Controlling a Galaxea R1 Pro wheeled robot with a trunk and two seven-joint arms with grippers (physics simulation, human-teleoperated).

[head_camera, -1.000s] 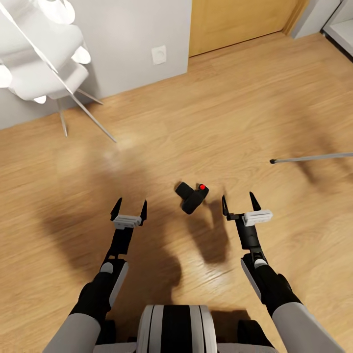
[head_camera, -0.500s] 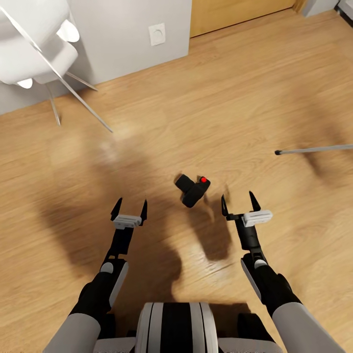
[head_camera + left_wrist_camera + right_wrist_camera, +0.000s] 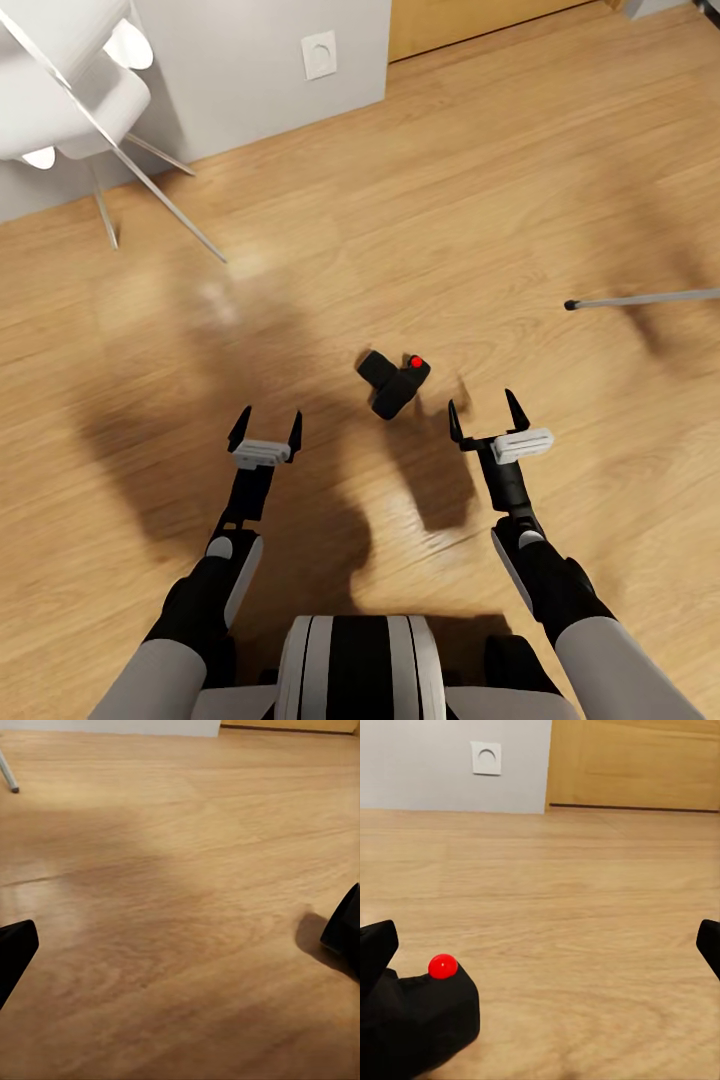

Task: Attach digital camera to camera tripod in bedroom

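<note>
The digital camera (image 3: 393, 384), a small black body with a red button (image 3: 415, 361), lies on the wooden floor between and just ahead of my two grippers. My left gripper (image 3: 267, 425) hovers open to its left, holding nothing. My right gripper (image 3: 483, 410) is open just right of the camera and also holds nothing. In the right wrist view the camera (image 3: 420, 1016) sits close beside one fingertip (image 3: 376, 945), apart from the gripper's (image 3: 544, 945) centre. One silver leg of the camera tripod (image 3: 640, 298), with a black foot, reaches in from the right edge; its head is out of view.
A white lobed object on thin metal legs (image 3: 150, 190) stands at the far left by the grey wall (image 3: 250, 90), which carries a socket (image 3: 319, 54). The oak door (image 3: 634, 765) is beyond. Open plank floor (image 3: 420, 220) stretches ahead.
The whole view has slid slightly, so my own camera has moved. The digital camera lies in the same pose. Both grippers stay open in the same stance.
</note>
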